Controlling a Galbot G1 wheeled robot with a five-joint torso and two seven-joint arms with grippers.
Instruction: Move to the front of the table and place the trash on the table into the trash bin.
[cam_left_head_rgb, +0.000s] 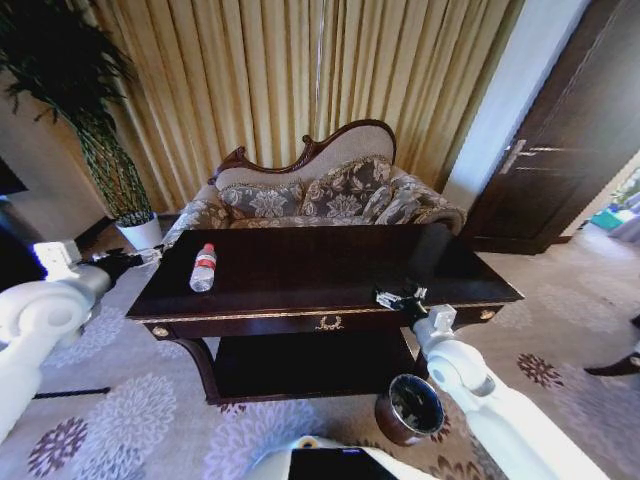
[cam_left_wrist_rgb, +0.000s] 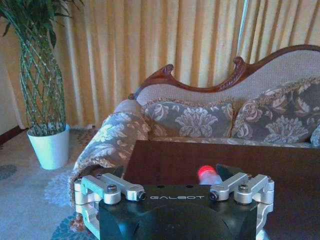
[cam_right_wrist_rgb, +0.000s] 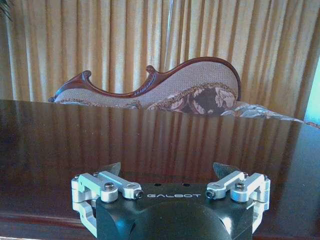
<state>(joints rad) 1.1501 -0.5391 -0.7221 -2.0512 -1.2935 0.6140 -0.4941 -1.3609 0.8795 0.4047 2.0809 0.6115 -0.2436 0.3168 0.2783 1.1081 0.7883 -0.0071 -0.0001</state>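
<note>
One bottle (cam_left_head_rgb: 203, 268) lies on its side near the table's (cam_left_head_rgb: 330, 275) left end, red cap toward the sofa (cam_left_head_rgb: 320, 195). One bin (cam_left_head_rgb: 411, 408) stands on the carpet below the front right. Left gripper (cam_left_wrist_rgb: 170, 175), spread wide, faces the cap; right gripper (cam_right_wrist_rgb: 169, 169), also wide, hovers over bare tabletop.

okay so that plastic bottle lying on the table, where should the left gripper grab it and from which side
Probably the bottle mid-body, across its label. It lies flat near the table's left end, red cap toward the sofa, so coming from above with fingers straddling its width suits. The open left gripper is beside it.
</note>
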